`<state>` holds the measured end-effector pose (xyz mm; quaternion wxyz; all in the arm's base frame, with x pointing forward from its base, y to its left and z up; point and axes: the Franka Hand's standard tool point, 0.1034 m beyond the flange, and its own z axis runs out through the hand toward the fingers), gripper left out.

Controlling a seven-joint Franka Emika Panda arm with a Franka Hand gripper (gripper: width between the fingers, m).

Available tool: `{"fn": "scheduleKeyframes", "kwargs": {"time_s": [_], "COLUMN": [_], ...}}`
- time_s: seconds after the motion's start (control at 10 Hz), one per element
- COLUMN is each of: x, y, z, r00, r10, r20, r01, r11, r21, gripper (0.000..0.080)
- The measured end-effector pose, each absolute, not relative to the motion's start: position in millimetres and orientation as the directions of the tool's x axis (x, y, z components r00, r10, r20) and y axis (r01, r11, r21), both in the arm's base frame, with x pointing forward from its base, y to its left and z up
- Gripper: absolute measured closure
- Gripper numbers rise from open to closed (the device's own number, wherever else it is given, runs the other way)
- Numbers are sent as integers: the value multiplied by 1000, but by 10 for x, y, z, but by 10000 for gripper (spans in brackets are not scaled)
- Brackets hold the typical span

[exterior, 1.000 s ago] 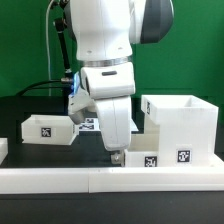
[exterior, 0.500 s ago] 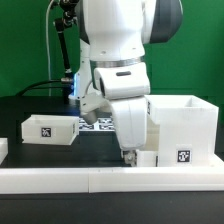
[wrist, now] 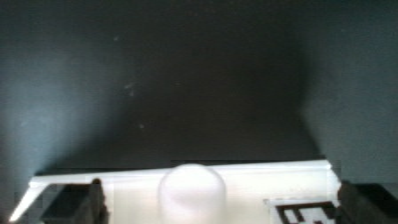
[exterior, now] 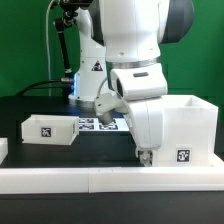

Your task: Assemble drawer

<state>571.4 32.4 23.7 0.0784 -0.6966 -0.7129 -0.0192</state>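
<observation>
A large white open drawer case [exterior: 186, 122] stands at the exterior view's right. A small white drawer box [exterior: 48, 130] with a tag sits at the left. A second low white drawer part [exterior: 180, 157] with a tag sits partly inside the case. My gripper [exterior: 145, 154] hangs low just to its left, fingertips near the table. In the wrist view the gripper [wrist: 214, 198] is open. Its dark fingers [wrist: 71, 202] stand wide apart on either side of the white part [wrist: 267, 185], which has a rounded knob [wrist: 192, 192].
The marker board [exterior: 92, 123] lies flat behind the arm at mid-table. A white rail [exterior: 80, 179] runs along the table's front edge. A green backdrop and cables stand behind.
The arm has moved toward the exterior view's right along the front rail, pushing the low white part into the case.
</observation>
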Motion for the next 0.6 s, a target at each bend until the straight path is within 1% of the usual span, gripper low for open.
{"fn": "scheduleKeyframes", "kwargs": {"time_s": [0.3, 0.5, 0.6], "x": [5717, 5729, 5665], "y": [-61, -230, -354], "z": [235, 287, 341], "r00": [6, 23, 39], "r10": [992, 993, 993], "r20": [124, 116, 108], "r01": [995, 996, 997], "r11": [6, -13, -31], "r21": [-97, -85, -76], "gripper": [151, 151, 151]}}
